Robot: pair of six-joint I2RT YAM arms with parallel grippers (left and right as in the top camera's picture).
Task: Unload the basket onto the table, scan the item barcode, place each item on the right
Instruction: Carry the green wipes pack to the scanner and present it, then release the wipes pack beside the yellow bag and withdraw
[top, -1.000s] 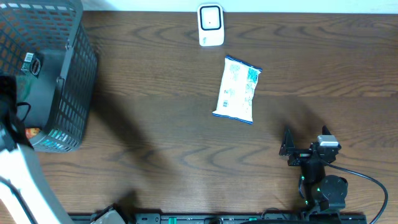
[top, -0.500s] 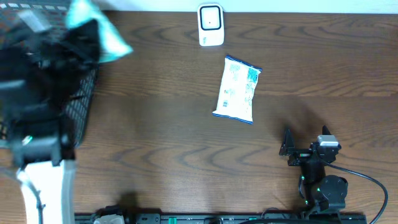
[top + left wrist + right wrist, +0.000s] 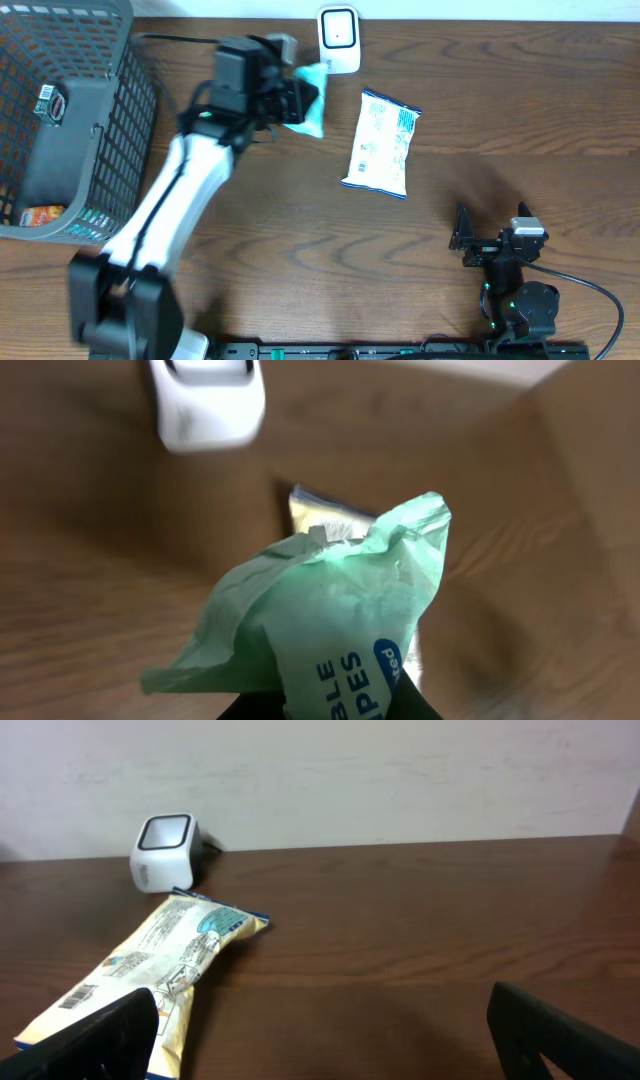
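Observation:
A crumpled green wipes packet with blue lettering hangs above the table, and my left gripper is shut on it. It is just left of and slightly in front of the white barcode scanner at the table's back edge. In the left wrist view the packet fills the middle, the scanner is at the upper left, and the gripper barely shows at the bottom edge. My right gripper rests open near the front right with nothing in it.
A white and blue snack bag lies flat right of the packet, in front of the scanner. A grey mesh basket at the far left holds a dark box and an orange item.
My left arm has lifted the green packet out of the basket and swung it right, to just beside the scanner. The right arm and the snack bag have not moved.

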